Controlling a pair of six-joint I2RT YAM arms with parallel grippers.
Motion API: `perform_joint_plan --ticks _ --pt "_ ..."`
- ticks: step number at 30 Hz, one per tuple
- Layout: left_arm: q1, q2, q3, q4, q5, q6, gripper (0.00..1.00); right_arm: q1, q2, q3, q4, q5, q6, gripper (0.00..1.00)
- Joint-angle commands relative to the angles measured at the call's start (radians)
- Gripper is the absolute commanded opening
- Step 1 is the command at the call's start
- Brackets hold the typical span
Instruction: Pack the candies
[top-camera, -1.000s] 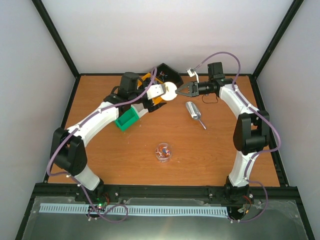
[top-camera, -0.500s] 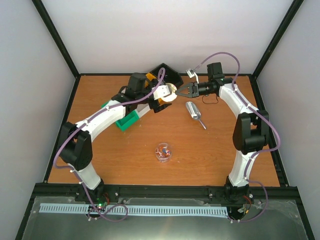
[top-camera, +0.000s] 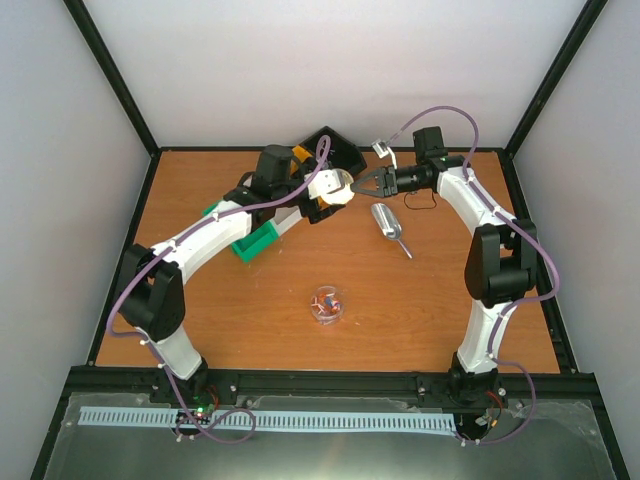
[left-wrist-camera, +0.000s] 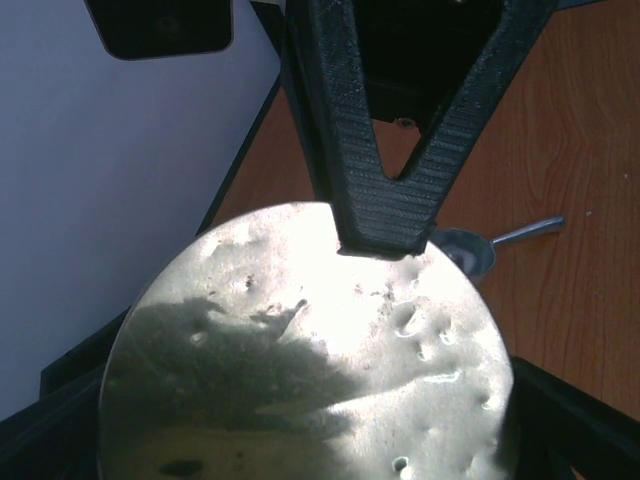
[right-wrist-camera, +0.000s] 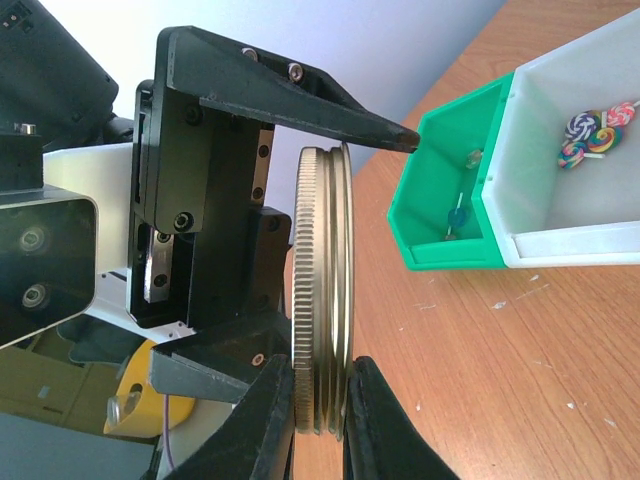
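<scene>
the left claw (top-camera: 332, 188) has swung in, wide around the gold lid (left-wrist-camera: 300, 350) the right claw (right-wrist-camera: 325, 375) pinches, perhaps touching: a handover looks near.

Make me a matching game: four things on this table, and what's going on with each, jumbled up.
Things:
1. gold lid
2. scoop
3. clear cup
4. green bin

States:
A. right beside a white bin
B. holding candies
C. pinched at its rim by the right gripper
D. lying loose on the table

Pairs: 1-C, 2-D, 3-B, 4-A
</scene>
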Motion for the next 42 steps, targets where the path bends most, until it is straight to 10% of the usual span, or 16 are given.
perform_joint_plan --ticks 1,9,13,17,30,42 --pt "-0.01 -0.006 0.04 0.011 0.034 -0.001 0.94 0.007 0.009 0.024 -0.013 -0.001 -0.013 0.03" --pt "-0.01 -0.013 0.037 0.001 0.051 0.0 0.88 0.007 0.015 0.025 -0.01 -0.012 -0.009 0.04" --pt "-0.01 -0.019 0.041 -0.059 0.068 0.006 0.85 0.003 0.011 0.025 -0.017 -0.007 -0.018 0.49" --pt "-0.002 -0.043 0.025 -0.147 0.078 -0.007 0.84 -0.013 -0.011 0.034 -0.11 0.064 -0.142 0.69" --pt "0.07 -0.044 0.186 -0.624 0.252 -0.17 0.85 -0.063 -0.016 0.127 -0.315 0.275 -0.352 0.79" --pt "0.085 -0.207 -0.063 -0.863 0.264 -0.09 0.86 -0.084 -0.007 0.096 -0.443 0.346 -0.444 0.78"
